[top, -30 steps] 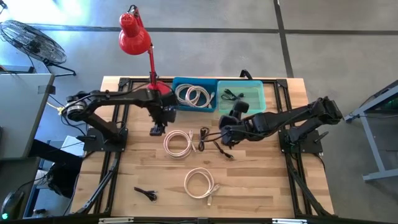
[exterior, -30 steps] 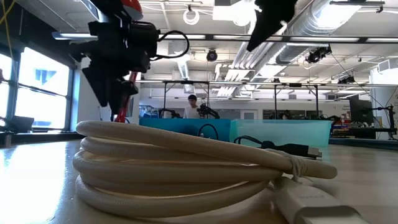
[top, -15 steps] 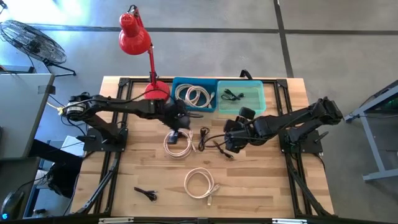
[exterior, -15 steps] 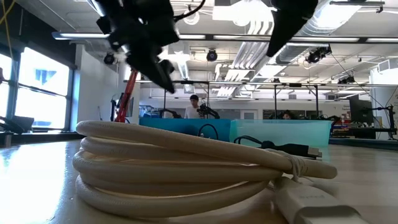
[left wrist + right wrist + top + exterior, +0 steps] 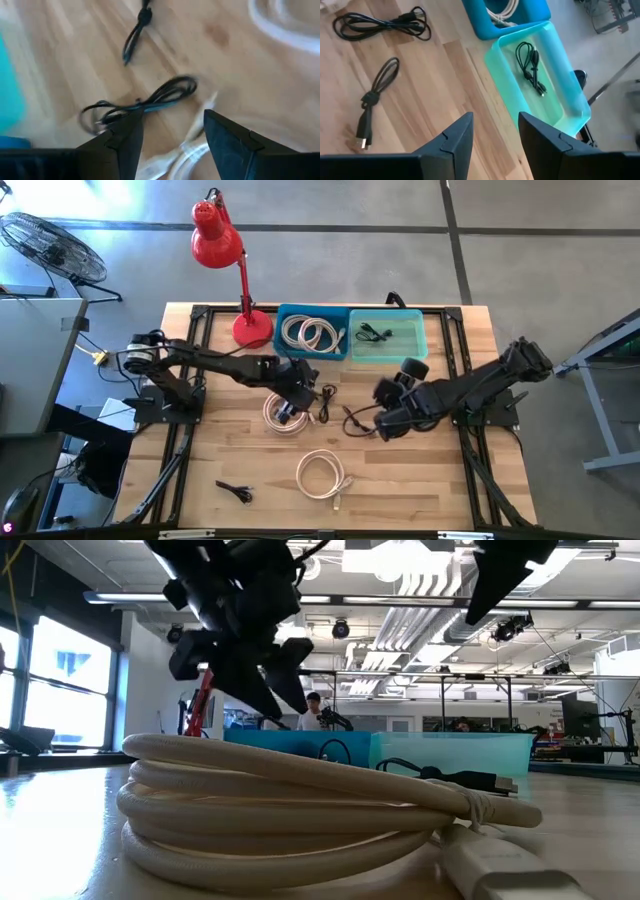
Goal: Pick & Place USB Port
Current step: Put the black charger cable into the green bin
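Note:
My left gripper [image 5: 287, 406] [image 5: 172, 120] hangs open above the far white cable coil [image 5: 285, 412], whose plug end [image 5: 192, 145] shows between its fingers. A bundled black USB cable [image 5: 142, 104] [image 5: 327, 402] lies on the wood just beyond the fingertips. A second black cable [image 5: 356, 420] [image 5: 374, 95] lies to its right. My right gripper [image 5: 384, 422] [image 5: 496, 120] is open, raised over the table right of that cable. Another white coil [image 5: 320, 475] rests nearer the front edge, filling the low view [image 5: 300, 800].
A blue bin [image 5: 340, 348] holding a white cable and a teal bin [image 5: 420, 350] holding a black cable [image 5: 532, 62] stand at the far edge. A red lamp [image 5: 222, 242] stands far left. A small black cable [image 5: 236, 492] lies near the front left.
My left gripper has swung from beside the lamp base toward the table's right and near edge, ending over the far white coil. My right gripper has drifted toward the near edge and slightly right, away from the black cables. No cable has moved.

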Available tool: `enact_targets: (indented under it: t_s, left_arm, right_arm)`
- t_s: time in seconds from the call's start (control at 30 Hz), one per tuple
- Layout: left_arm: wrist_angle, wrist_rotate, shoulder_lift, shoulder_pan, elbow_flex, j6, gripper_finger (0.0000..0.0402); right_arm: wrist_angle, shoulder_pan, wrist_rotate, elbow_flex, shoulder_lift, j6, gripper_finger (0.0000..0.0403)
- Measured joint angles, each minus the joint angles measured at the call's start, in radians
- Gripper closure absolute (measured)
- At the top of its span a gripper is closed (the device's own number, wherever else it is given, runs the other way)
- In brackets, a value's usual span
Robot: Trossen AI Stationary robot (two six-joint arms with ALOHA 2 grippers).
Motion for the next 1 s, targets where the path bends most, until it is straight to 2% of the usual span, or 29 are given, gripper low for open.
enact_targets:
  t_s: [0.1,0.2,0.37,0.5,0.73,0.87,1.0]
  left_arm:
    - [-0.067,-0.047,-0.001,-0.006,0.002,0.043,0.0202]
    - [-0.258,-0.05,-0.007,-0.021,0.002,-0.025,0.0202]
    - [-0.64,-0.028,-0.011,-0.082,0.001,-0.273,0.0202]
    - [-0.802,0.064,-0.011,-0.199,0.001,-0.447,0.0204]
    - [-0.817,0.244,-0.011,-0.474,0.001,-0.627,0.024]
    - [-0.785,0.27,-0.011,-0.606,0.001,-0.841,0.0257]
    - [-0.644,0.258,-0.011,-0.708,0.001,-0.994,0.0263]
  right_arm:
    - [0.006,0.021,0.002,0.0,0.0,0.001,0.0254]
    - [0.014,0.036,0.003,0.0,0.0,0.001,0.0254]
    - [0.019,0.045,0.033,0.0,0.0,-0.001,0.0254]
    - [0.024,0.045,0.081,-0.002,0.0,-0.002,0.0254]
    - [0.061,0.034,0.157,-0.07,0.0,-0.009,0.0254]
    - [0.098,0.012,0.147,-0.097,0.0,-0.052,0.0254]
    - [0.163,-0.009,0.125,-0.101,0.0,-0.099,0.0254]
